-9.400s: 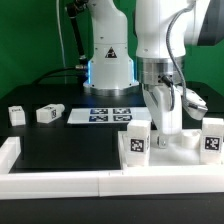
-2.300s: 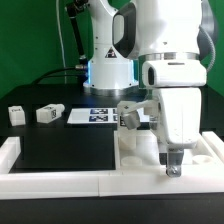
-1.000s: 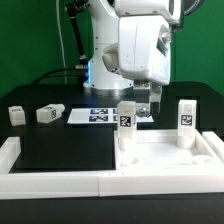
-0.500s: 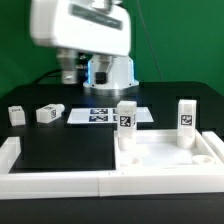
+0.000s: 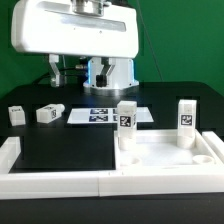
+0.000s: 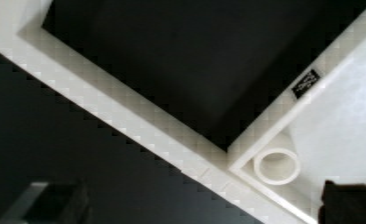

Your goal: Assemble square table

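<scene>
The top (image 5: 170,160) lies at the exterior view's right with two legs (image 5: 127,120) upright inside its rim. Two loose legs (image 5: 50,113) lie on the table (image 5: 60,145). The gripper (image 6: 201,200) is empty, jaws spread.

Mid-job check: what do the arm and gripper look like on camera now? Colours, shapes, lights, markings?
The arm is glossy white, with a broad, rounded, blocky housing and a grey band across its upper front. Its base is white with a blue glow. The fingers show only as dark, blurred blocks in the wrist view. No cables or markings are legible.
</scene>
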